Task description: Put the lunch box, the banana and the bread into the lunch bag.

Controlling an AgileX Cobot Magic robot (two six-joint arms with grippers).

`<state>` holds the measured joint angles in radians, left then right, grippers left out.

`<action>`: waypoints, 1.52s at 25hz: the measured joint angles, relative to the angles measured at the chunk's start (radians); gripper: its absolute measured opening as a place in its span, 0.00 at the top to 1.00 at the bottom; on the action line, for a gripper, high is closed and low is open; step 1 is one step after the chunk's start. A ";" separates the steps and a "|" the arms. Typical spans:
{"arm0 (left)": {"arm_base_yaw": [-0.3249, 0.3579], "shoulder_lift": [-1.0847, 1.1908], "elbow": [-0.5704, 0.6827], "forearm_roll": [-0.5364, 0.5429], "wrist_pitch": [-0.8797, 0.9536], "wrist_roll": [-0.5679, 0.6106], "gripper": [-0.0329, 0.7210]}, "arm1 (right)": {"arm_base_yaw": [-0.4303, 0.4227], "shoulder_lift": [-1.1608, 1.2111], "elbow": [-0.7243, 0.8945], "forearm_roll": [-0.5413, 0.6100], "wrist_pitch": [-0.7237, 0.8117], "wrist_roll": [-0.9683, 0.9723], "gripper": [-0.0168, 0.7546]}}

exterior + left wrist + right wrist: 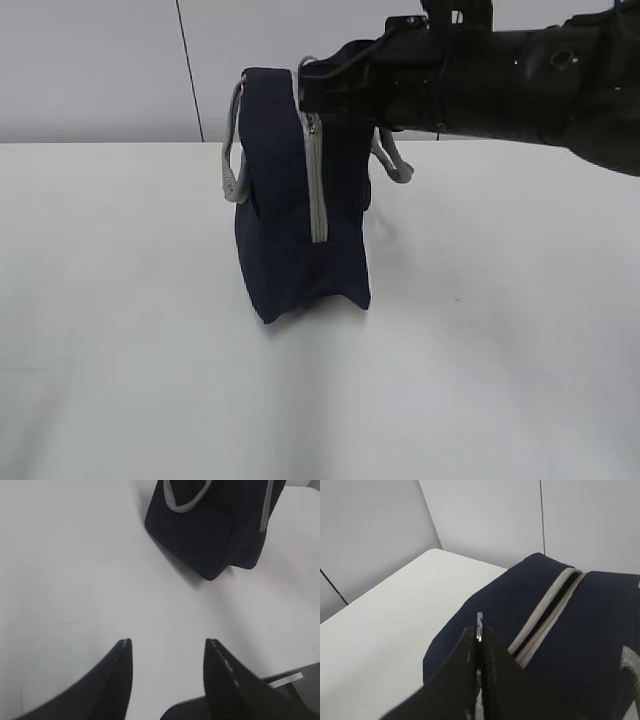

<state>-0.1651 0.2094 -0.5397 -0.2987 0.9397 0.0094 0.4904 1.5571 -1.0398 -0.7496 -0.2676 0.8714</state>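
The navy lunch bag (290,230) stands upright mid-table with its grey zipper (317,190) facing the exterior camera. My right gripper (479,630) reaches in from the right to the bag's top and is shut on the metal zipper pull (479,619). Along the top the zipper (545,615) shows a dark gap between its grey tapes. My left gripper (167,645) hovers open over bare table, well short of the lunch bag (210,530), with nothing between its fingers. The lunch box, the banana and the bread are out of view.
Two grey webbing handles (235,170) (395,160) hang on either side of the bag. The white table (120,330) runs to a grey back wall. The right arm (500,75) crosses above the table's right half.
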 joint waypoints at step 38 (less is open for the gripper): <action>-0.144 1.213 -0.333 -0.930 -0.398 1.258 0.43 | 0.000 0.023 -0.019 -0.289 -0.137 0.407 0.98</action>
<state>-0.3090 1.4222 -0.8728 -1.2286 0.5412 1.2673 0.4904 1.5803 -1.0586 -1.0387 -0.4045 1.2781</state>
